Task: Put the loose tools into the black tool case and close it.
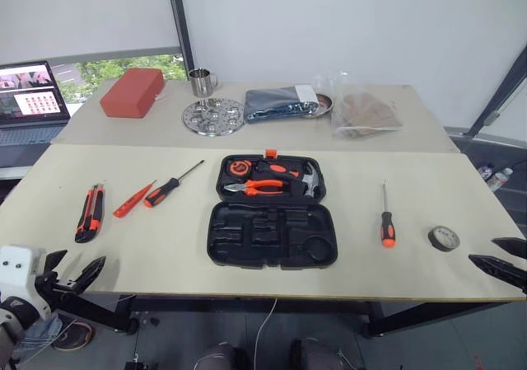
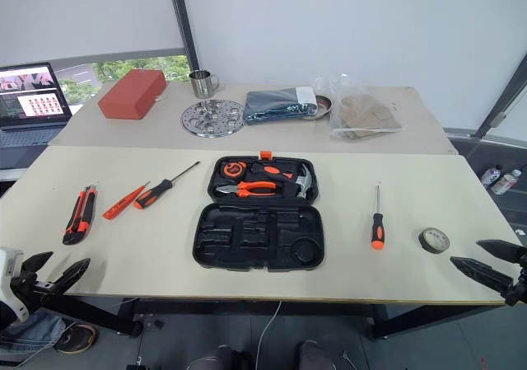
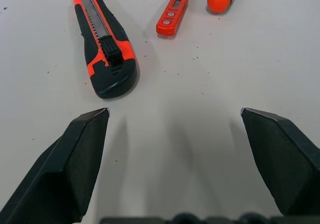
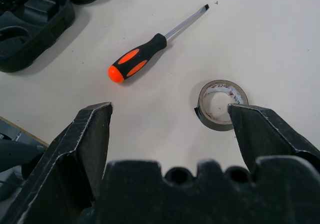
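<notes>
Red box (image 1: 132, 92), steel cup (image 1: 200, 81), laptop (image 1: 31, 94)

The light is bright, even and soft. Shadows on the table (image 1: 165, 246) are faint and short. The window behind the far left corner looks very bright. The head views are sharp, with straight edges. In the wrist views the table surface is sharp, and the near fingers (image 3: 75, 169) throw pale, soft shadows.

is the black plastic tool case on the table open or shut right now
Open. The black moulded-plastic tool case lies flat; its far half holds orange-handled pliers, its near half's recesses are empty.
</notes>
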